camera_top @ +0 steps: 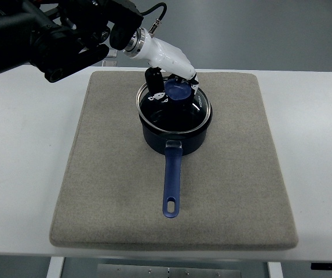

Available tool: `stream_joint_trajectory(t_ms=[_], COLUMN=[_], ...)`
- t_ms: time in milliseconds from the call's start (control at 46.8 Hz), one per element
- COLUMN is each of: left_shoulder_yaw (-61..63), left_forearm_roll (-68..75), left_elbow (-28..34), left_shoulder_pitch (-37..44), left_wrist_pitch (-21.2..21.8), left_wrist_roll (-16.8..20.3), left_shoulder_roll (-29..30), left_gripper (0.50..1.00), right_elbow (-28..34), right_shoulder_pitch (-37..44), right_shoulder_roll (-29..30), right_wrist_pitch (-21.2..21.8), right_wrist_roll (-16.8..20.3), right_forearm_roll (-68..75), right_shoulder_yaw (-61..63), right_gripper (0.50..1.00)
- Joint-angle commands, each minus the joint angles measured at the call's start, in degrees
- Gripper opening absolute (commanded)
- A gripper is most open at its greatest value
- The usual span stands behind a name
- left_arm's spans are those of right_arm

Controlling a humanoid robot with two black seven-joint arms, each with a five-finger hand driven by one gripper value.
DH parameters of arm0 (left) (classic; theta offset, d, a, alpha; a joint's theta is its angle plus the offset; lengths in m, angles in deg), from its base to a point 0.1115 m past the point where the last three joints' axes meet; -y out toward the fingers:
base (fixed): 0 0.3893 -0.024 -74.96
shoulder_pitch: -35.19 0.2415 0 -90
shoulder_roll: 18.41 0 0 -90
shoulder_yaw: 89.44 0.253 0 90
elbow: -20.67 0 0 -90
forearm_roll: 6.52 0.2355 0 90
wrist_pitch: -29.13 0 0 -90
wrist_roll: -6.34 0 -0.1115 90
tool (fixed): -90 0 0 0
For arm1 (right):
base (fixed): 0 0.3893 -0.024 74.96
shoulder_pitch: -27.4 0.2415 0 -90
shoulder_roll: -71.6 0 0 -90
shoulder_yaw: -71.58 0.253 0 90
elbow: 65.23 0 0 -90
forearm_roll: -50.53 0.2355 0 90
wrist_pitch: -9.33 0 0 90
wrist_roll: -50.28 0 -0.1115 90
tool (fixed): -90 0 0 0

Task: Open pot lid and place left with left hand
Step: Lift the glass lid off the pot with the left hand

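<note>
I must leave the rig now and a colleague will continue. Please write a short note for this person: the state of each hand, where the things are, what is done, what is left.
Left hand: over the pot, its fingers at the blue knob of the lid; whether they already grip it cannot be told.
Right hand: not in view.
Pot: on the grey mat, near the mat's far edge, with its handle pointing toward the near edge.
Lid: it appears to sit on the pot.
Done: the reach to the knob; perhaps also the grip on it.
Left: make sure of the grip, lift the lid and put it down to the left of the pot.
</note>
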Motion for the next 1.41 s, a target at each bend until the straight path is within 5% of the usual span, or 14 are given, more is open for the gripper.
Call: stream_joint_trajectory(t_ms=[0, 491, 1389], left_shoulder_yaw=[-0.1, -0.1, 0.7], left_forearm_roll=[0.0, -0.1, -0.6], left_elbow=[0.3, 1.7, -0.1], left_shoulder_pitch=[-0.1, 0.2, 4.8], left_wrist_pitch=[0.7, 4.3, 8.2], left_wrist_roll=[0.0, 0.0, 0.0], left_shoulder_roll=[0.1, 1.5, 19.3], left_gripper=[0.500, 0.500, 0.500], right_elbow=[0.0, 0.0, 0.1], right_shoulder_pitch=[0.0, 0.0, 0.0], right_shoulder_roll=[0.0, 0.0, 0.0], right_wrist_pitch=[0.0, 0.0, 0.0], right_wrist_roll=[0.0, 0.0, 0.0], right_forearm_roll=[0.0, 0.0, 0.0], right_shoulder_yaw=[0.0, 0.0, 0.0], right_gripper=[0.917, 0.917, 0.917])
